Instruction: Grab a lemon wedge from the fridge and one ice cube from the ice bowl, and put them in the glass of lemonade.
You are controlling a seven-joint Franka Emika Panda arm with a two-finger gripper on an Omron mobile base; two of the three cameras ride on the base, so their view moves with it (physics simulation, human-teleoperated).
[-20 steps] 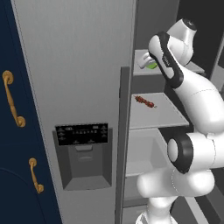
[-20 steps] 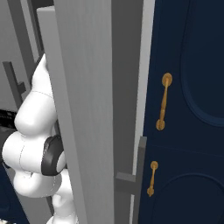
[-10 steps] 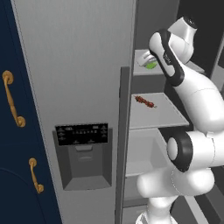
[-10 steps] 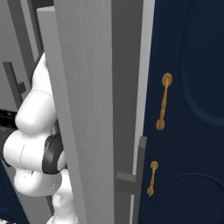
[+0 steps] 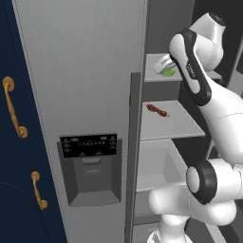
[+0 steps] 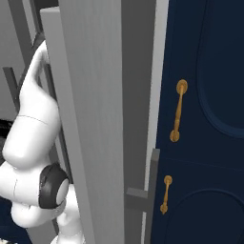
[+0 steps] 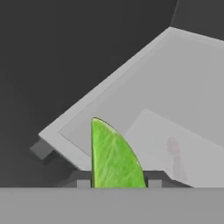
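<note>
The fridge (image 5: 85,71) stood with its left door shut (dispenser panel (image 5: 89,144) dark); a reddish-brown item (image 5: 157,110) lay on the middle shelf (image 5: 182,126), and on the shelf above, the fingers (image 7: 83,183) pinched the lemon wedge (image 5: 169,72) between them.

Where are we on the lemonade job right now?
Done: the fridge door is open and the arm has reached the upper shelf. In hand: the gripper is closed on the lemon wedge, which stands between its fingertips in the hand view; in the left base view the wedge sits at shelf level. Left: carry the wedge out to the lemonade glass, then fetch one ice cube and add it.
</note>
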